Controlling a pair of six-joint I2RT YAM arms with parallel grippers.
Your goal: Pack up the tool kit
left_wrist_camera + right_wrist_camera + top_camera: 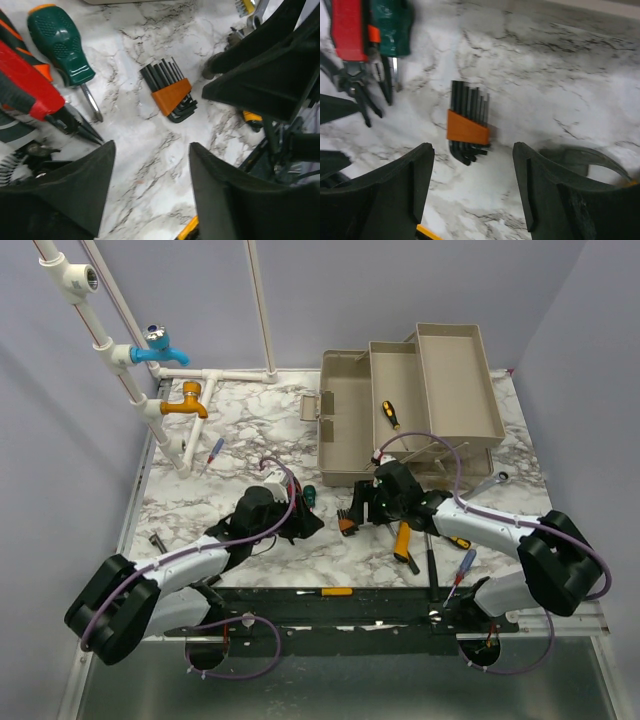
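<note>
I see the left hand [152, 150] and right hand [473, 150] angled down over the middle of the counter [560, 75], both spread wide and empty, with the hex key set [466, 131] lying just ahead.

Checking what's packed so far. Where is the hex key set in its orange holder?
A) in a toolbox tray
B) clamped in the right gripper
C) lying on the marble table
C: the hex key set lies flat on the marble table, nothing gripping it.
</note>
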